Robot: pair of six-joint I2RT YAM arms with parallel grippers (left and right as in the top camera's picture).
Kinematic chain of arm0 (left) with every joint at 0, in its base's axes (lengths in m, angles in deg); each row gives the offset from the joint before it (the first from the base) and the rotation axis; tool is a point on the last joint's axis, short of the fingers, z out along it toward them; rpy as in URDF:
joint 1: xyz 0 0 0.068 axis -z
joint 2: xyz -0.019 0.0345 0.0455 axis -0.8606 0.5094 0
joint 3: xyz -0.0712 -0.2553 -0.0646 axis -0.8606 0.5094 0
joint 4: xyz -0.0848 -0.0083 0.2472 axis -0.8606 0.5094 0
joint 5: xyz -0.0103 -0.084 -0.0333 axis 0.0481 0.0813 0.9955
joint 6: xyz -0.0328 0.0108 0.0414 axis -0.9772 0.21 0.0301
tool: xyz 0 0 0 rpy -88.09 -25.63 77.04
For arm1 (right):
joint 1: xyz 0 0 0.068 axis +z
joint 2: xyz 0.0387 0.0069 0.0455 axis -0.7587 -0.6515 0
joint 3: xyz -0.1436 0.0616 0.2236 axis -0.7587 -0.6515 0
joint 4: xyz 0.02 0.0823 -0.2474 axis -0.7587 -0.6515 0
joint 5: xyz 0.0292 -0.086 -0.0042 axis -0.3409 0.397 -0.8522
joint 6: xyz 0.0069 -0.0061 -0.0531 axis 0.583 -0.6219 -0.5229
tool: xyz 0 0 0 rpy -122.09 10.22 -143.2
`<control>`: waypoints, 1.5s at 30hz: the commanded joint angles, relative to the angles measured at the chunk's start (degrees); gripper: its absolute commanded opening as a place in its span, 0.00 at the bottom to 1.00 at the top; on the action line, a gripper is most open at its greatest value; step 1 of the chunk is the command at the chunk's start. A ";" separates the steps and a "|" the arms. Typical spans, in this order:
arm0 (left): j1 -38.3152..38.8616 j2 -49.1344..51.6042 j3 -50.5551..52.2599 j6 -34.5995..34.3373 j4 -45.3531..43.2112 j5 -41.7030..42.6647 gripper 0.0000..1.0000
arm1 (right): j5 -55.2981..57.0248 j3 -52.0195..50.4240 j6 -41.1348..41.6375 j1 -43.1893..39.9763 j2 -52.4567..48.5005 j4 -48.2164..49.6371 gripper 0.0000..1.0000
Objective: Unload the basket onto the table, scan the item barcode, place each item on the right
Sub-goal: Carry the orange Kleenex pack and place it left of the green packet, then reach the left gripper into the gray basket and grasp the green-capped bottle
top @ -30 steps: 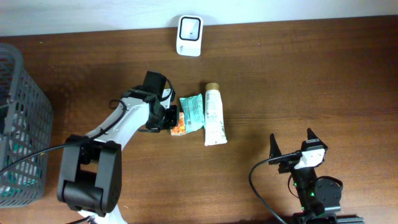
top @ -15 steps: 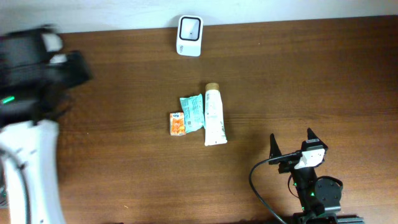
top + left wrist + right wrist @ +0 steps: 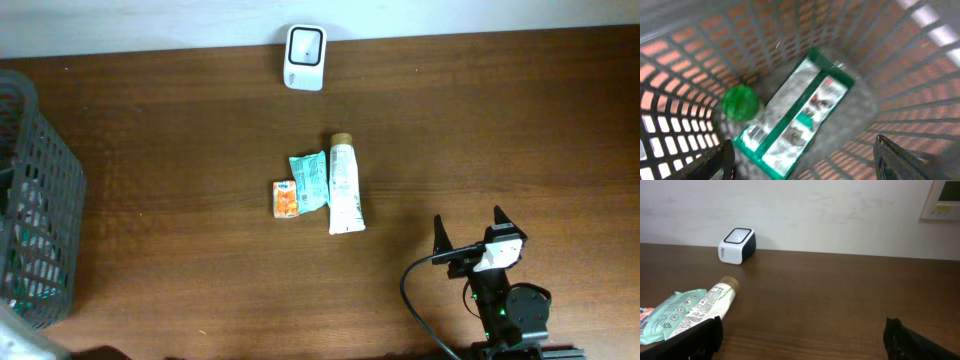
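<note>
I've got the L pincer (image 3: 802,152) spread wide & empty, hanging above the basket (image 3: 685,65), far left of the scanner (image 3: 304,44). Under it on the basket floor: green-white packet (image 3: 795,120) & a green cap (image 3: 740,102). R pincer (image 3: 469,235) also spread, empty, well off to the scanner's near right. In front of the scanner, side by side: orange pack (image 3: 285,199), teal pack (image 3: 309,180), white tube (image 3: 345,185). My read: 3 items already out, basket stuff left to scan.

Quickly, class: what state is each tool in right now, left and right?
Left tool: open, holding nothing, over the basket.
Right tool: open, holding nothing.
</note>
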 commanded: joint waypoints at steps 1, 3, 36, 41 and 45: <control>-1.60 5.29 -0.22 -0.28 2.38 -4.74 0.79 | 0.09 -0.31 -0.02 0.33 0.33 -0.24 0.98; -2.10 7.65 -0.22 -0.31 3.02 -7.06 0.81 | 0.09 -0.31 -0.02 0.33 0.33 -0.24 0.98; -8.87 28.17 1.81 1.01 -5.22 -16.50 0.88 | 0.09 -0.31 -0.02 0.33 0.33 -0.24 0.98; -8.98 28.33 1.81 1.01 -5.77 -18.60 0.88 | 0.09 -0.31 -0.02 0.33 0.33 -0.26 0.99; -8.98 28.72 1.81 1.01 -6.10 -18.80 0.88 | 0.09 -0.31 -0.02 0.33 0.33 -0.24 0.98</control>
